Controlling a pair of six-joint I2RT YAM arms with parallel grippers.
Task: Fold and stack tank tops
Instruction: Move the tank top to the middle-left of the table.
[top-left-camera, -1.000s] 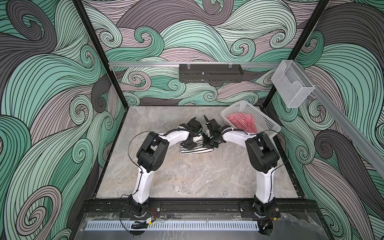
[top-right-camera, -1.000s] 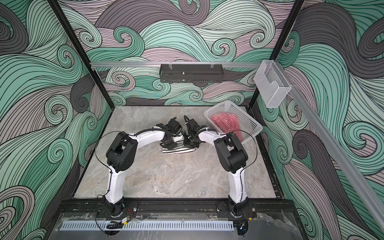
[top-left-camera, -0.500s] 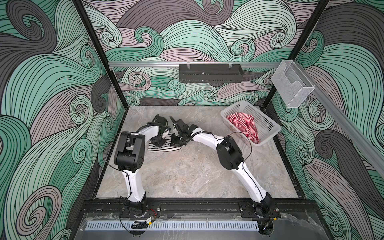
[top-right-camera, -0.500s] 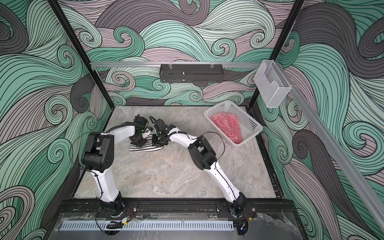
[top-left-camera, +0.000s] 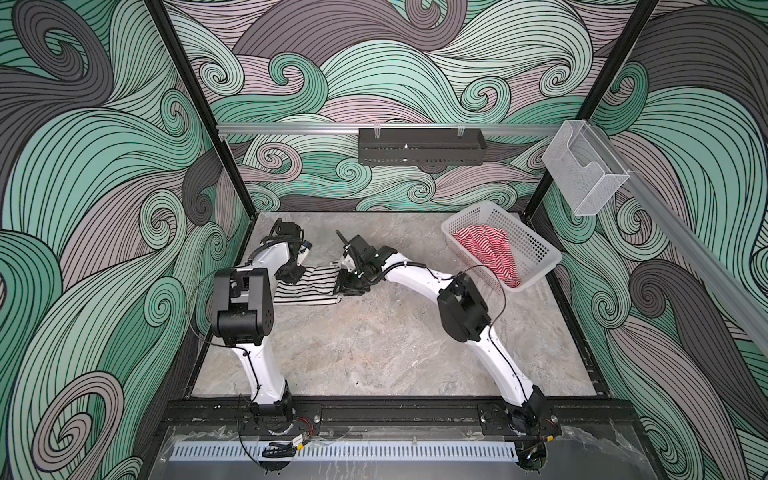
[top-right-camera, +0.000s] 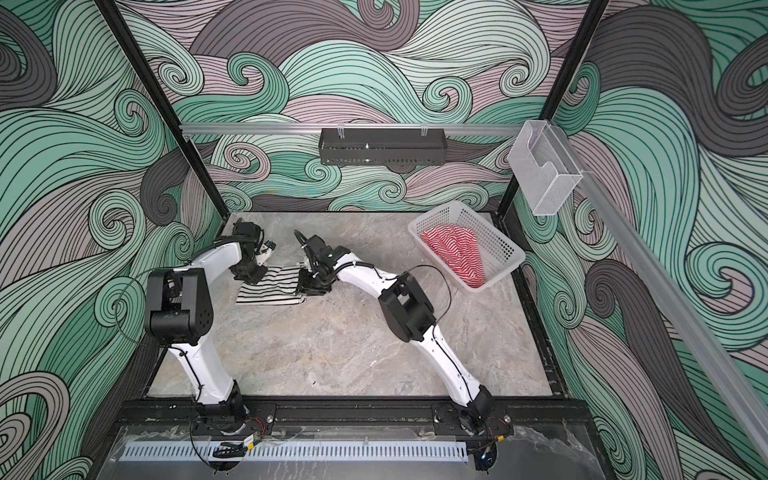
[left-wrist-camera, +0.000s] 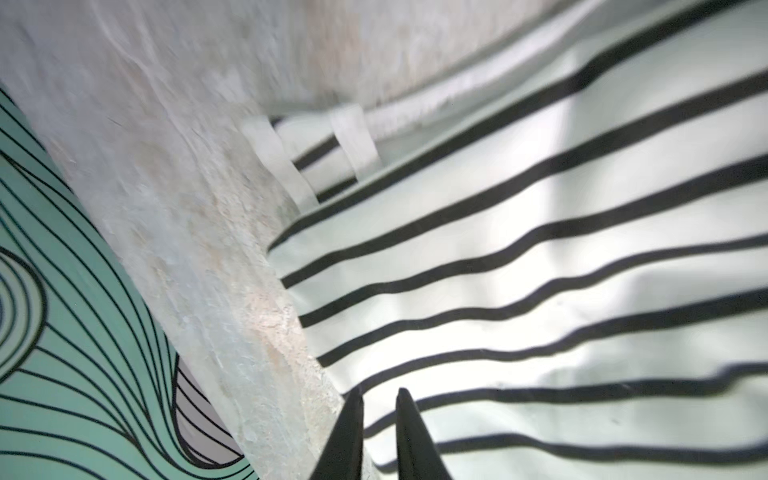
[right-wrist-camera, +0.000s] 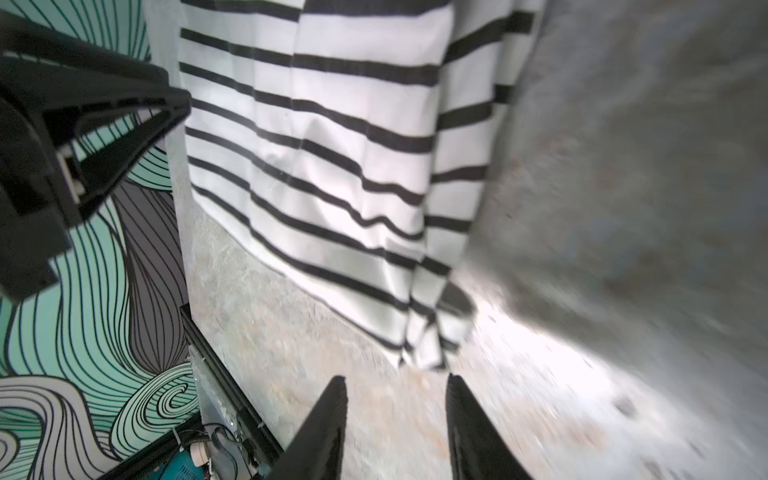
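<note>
The black-and-white tank top (top-left-camera: 309, 286) (top-right-camera: 274, 286) lies folded flat at the back left of the table, between my two grippers. My left gripper (top-left-camera: 293, 274) (left-wrist-camera: 379, 392) sits at its left end, fingers nearly together and just above the striped cloth (left-wrist-camera: 540, 249). My right gripper (top-left-camera: 345, 286) (right-wrist-camera: 395, 378) is at its right end, open, with only bare table between the fingers. A bunched corner of the tank top (right-wrist-camera: 332, 124) lies just past its tips. The red-and-white tank top (top-left-camera: 486, 249) (top-right-camera: 453, 249) lies crumpled in the white basket (top-left-camera: 536, 245).
The basket stands at the back right corner. The patterned left wall and a black frame post (top-left-camera: 232, 174) are close beside the left arm. A black tray (top-left-camera: 419, 145) hangs on the back rail and a clear holder (top-left-camera: 582, 174) on the right rail.
Both arms have moved left across the table, bringing the black-and-white tank top with them. The right gripper has opened and let go of its end.
</note>
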